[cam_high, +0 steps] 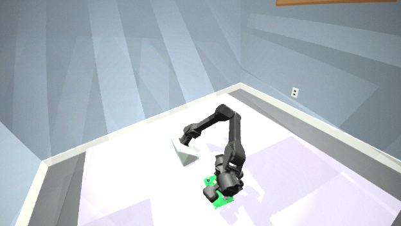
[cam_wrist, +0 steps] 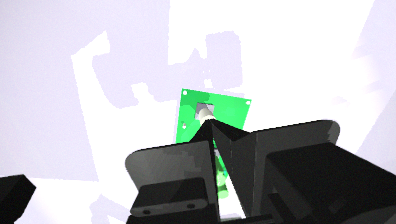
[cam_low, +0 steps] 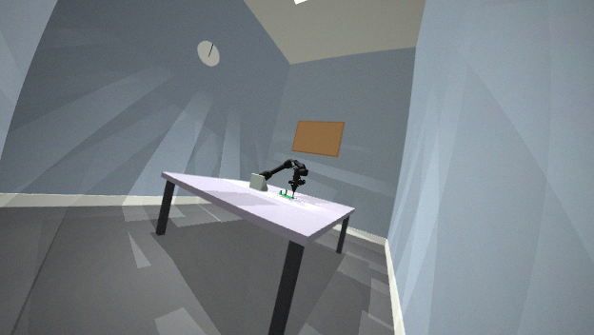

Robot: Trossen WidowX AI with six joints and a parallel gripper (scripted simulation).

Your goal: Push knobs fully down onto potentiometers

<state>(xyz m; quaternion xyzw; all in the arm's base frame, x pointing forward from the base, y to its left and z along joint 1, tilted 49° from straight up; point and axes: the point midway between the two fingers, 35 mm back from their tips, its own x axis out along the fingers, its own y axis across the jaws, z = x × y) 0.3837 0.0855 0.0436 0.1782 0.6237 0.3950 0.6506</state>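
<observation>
The green circuit board (cam_high: 220, 203) (cam_wrist: 231, 109) stands on the table under the arm. My gripper (cam_wrist: 209, 123) (cam_low: 293, 196) is shut and empty, pointing down over the board. In the wrist view its tips overlap the near edge of a pale knob (cam_wrist: 205, 114) on a grey potentiometer (cam_wrist: 199, 107). Whether they touch, and how far down this knob sits, I cannot tell. At the other end of the board, pale-topped parts (cam_high: 207, 178) stand up beside the arm; in the wrist view light green parts (cam_wrist: 222, 190) show between the fingers. Their exact heights are unclear.
A pale wedge-shaped block (cam_high: 186, 155) (cam_low: 258, 182) stands at the arm's base, beyond the board. The arm hides the middle of the board in the top view. The white table (cam_low: 228, 194) has patches of shadow across it.
</observation>
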